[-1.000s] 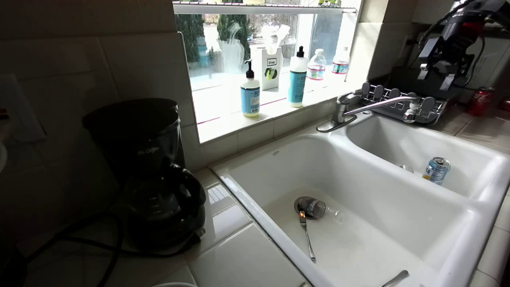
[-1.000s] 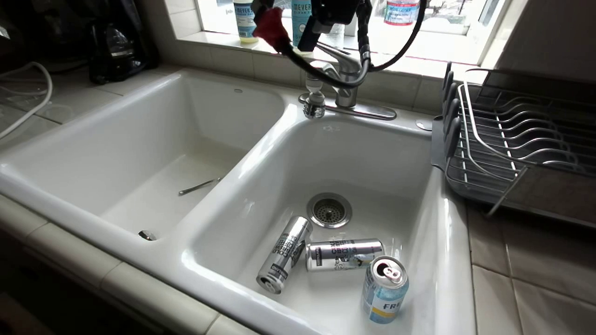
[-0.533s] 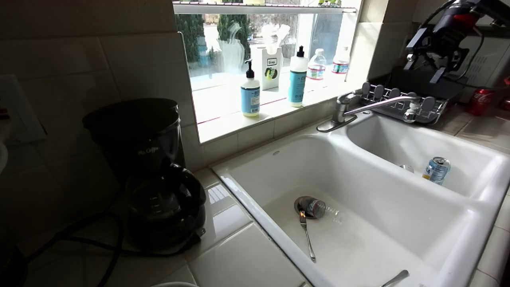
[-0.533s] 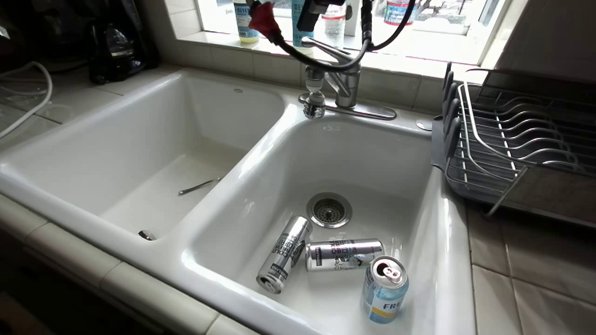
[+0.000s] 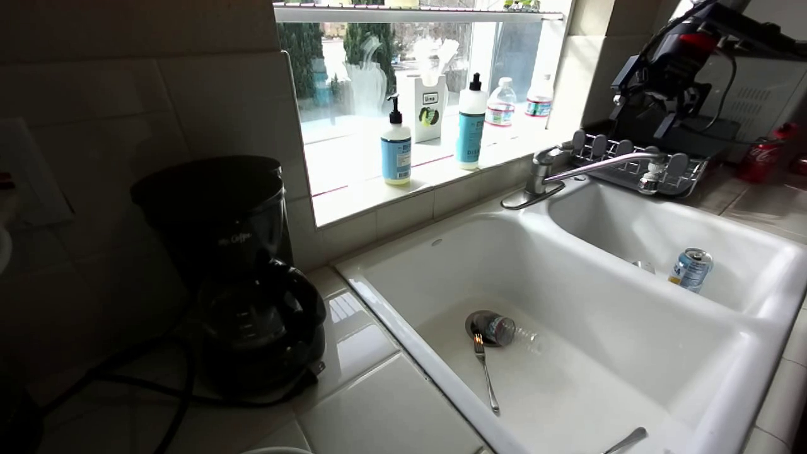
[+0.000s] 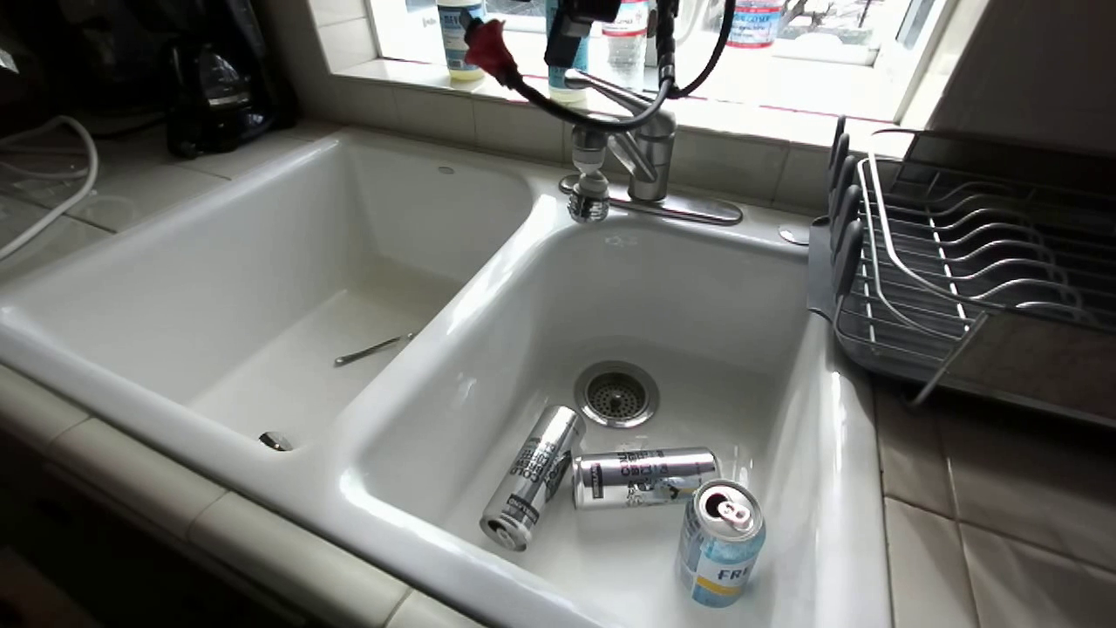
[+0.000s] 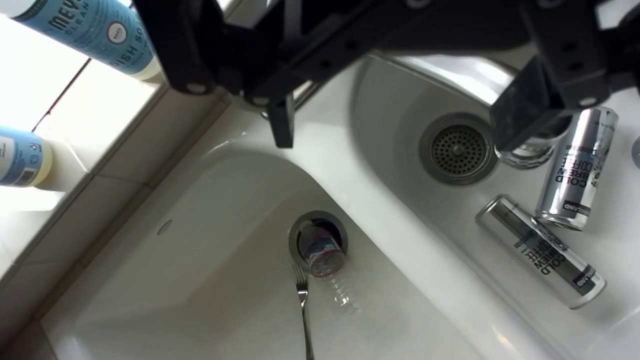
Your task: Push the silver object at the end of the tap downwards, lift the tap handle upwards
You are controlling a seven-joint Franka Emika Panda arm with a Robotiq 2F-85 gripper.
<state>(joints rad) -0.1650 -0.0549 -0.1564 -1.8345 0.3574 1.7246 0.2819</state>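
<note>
I see the white double sink [image 6: 445,340] in an exterior view. The dish rack [image 6: 985,262] sits just beside it at three o'clock. In an exterior view the black coffee maker [image 5: 243,271] stands at nine o'clock from the sink. The tap [image 6: 649,161] rises from the sink's rear ledge. In an exterior view my claw [image 5: 639,121] hangs at the tap's two o'clock, clear of it; it is released, and in the wrist view my fingers [image 7: 283,125] stand wide apart. On the windowsill [image 5: 353,197] a pump bottle [image 5: 396,161] stands at nine o'clock from the tap and a dish soap bottle [image 5: 471,135] at ten. A clear plastic bottle [image 5: 504,331] lies in one basin [image 5: 403,284]. In the other, two silver cans [image 6: 534,480] lie on their sides and a light-blue can [image 6: 722,541] stands upright, all between five and eight o'clock from the strainer [image 6: 616,397]. A fork [image 5: 486,375] lies at the plastic bottle's six o'clock. The tap handle [image 6: 610,92] slants up toward ten o'clock. The silver piece [image 6: 589,208] hangs at the tap's end, at eight o'clock from the tap's body.
</note>
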